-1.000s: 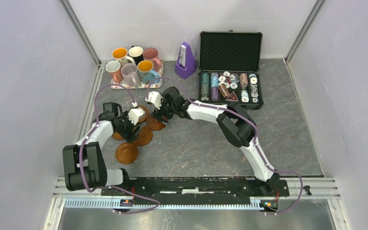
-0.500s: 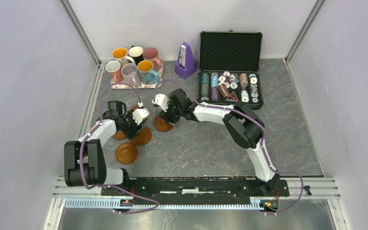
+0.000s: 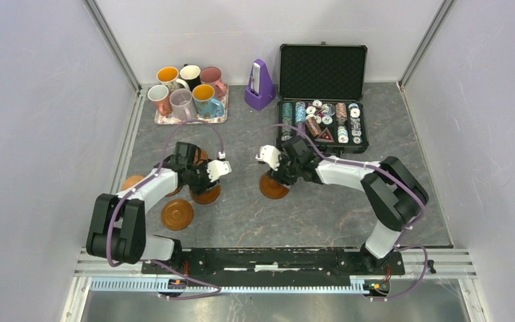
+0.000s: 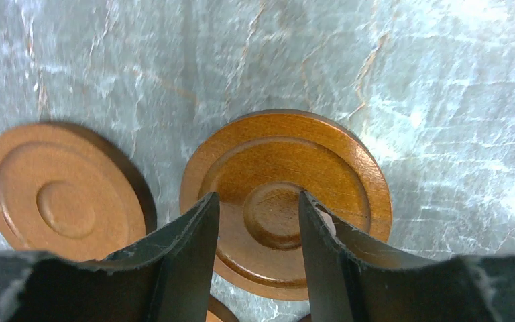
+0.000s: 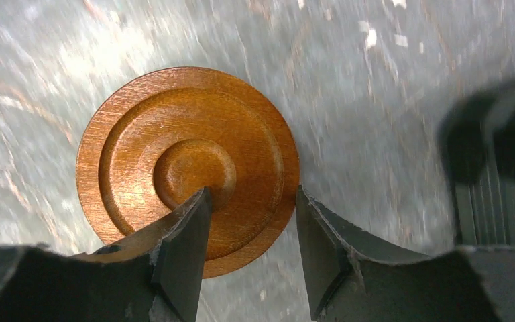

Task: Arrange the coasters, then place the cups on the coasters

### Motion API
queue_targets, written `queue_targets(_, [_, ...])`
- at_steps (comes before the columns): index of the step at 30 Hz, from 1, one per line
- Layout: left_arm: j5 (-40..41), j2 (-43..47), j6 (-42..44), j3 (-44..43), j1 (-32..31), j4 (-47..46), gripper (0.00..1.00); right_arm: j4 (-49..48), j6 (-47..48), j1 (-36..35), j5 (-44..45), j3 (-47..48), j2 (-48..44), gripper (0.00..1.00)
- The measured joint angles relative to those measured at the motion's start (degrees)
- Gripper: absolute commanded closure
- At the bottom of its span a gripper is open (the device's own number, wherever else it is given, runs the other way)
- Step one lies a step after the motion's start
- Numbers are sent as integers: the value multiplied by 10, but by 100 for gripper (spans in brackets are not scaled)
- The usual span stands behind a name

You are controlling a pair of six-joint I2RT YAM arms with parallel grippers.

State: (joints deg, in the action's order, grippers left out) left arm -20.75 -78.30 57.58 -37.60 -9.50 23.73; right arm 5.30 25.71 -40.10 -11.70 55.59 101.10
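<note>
Now the left pincer hangs half open over one coaster, its fingers astride the centre boss, with a second coaster just beside. The right pincer, also half open, has one finger over a lone coaster and the other at its rim; actual contact is hard to judge. The cups stand on a tray at the counter's far left.

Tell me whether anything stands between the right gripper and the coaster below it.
Nothing visible does. In the right wrist view the right gripper sits directly over the coaster, one finger across its face and the other at its rim, with bare table close around it.
</note>
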Motion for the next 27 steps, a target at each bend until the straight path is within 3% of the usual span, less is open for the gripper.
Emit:
queue_targets(5, [20, -18, 3, -19, -61, 4, 46, 16, 33, 57, -1, -77, -74, 47])
queue_targets(13, [23, -120, -21, -121, -157, 36, 47, 57, 118, 163, 7, -173, -186, 48])
queue_targets(22, [63, -233, -90, -245, -298, 24, 52, 112, 218, 350, 12, -214, -252, 50])
queue_targets(27, [82, -292, -126, -327, -333, 43, 52, 132, 277, 455, 2, -212, -255, 50])
